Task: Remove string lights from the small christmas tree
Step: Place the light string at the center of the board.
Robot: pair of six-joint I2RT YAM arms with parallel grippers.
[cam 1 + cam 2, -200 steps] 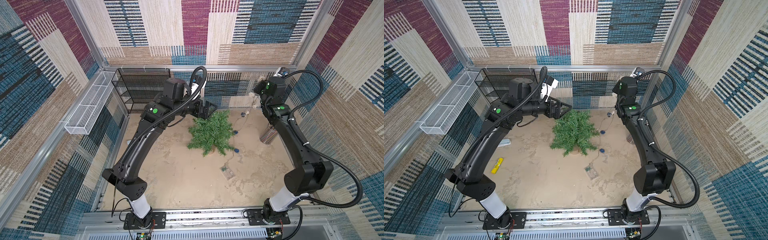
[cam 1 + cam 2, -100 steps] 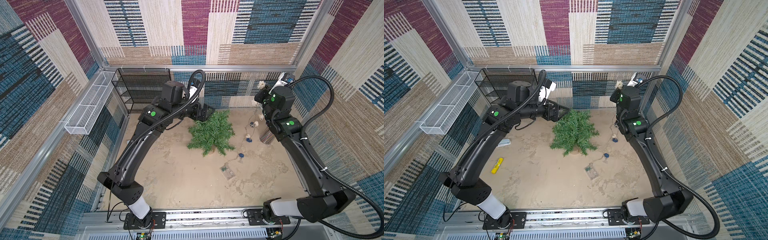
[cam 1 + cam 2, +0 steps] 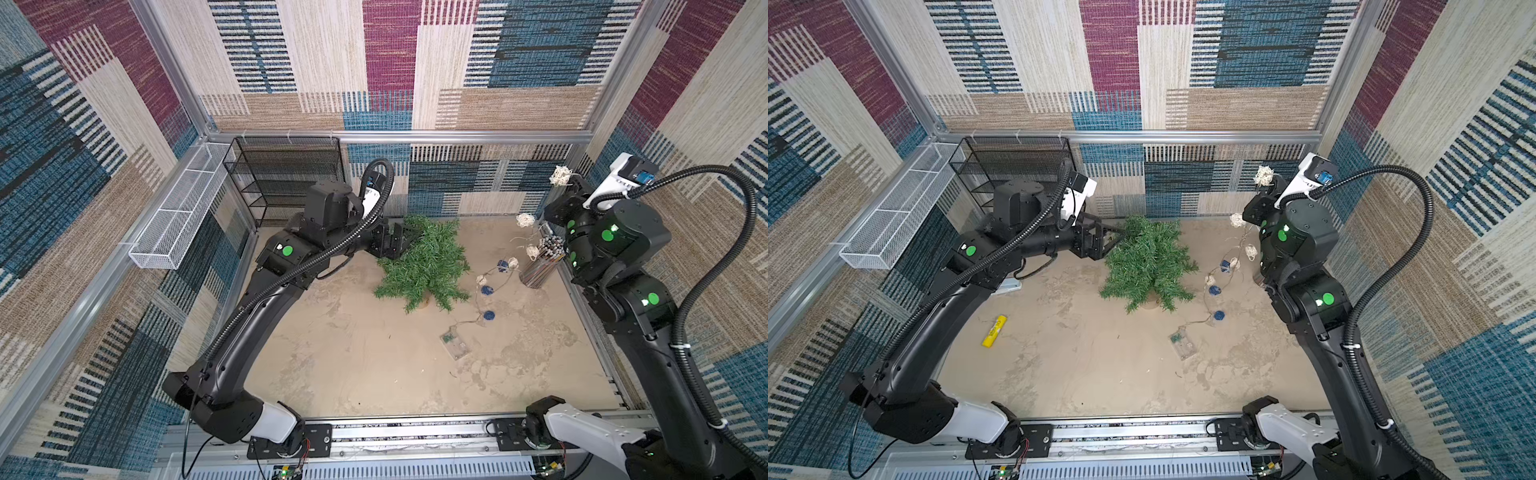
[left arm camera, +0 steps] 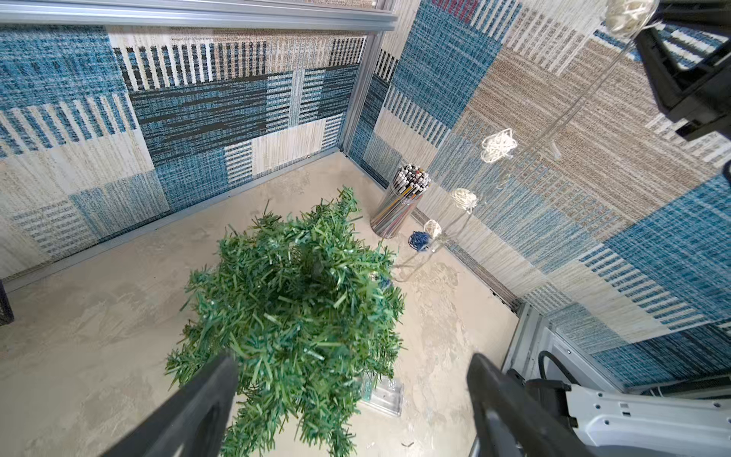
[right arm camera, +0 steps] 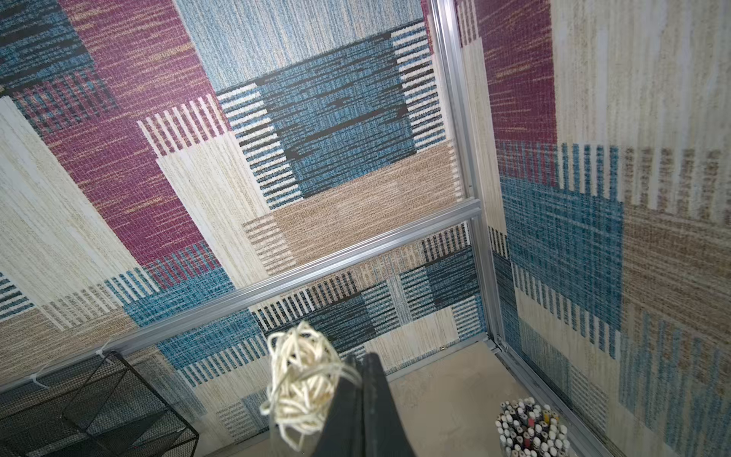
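The right gripper (image 5: 362, 362) is pressed together on the wire of the lights (image 5: 300, 376), right by a white ball, and holds it up high. Only the right wrist view shows this pinch up close. In both top views the lights hang down from there to the floor (image 3: 353, 365), beside the tree (image 3: 422, 266) on the right arm's side. They end in a clear box (image 3: 455, 344) lying flat in front of the tree. The left gripper (image 4: 352, 360) is spread wide and holds nothing, and the left wrist view shows the tree below it. In a top view a yellow tube (image 3: 994, 331) lies on the floor by the left arm, and no wrist view shows it. A clear cup (image 3: 540, 266) stands in the far corner near the lights, packed full of colored sticks (image 4: 413, 178)
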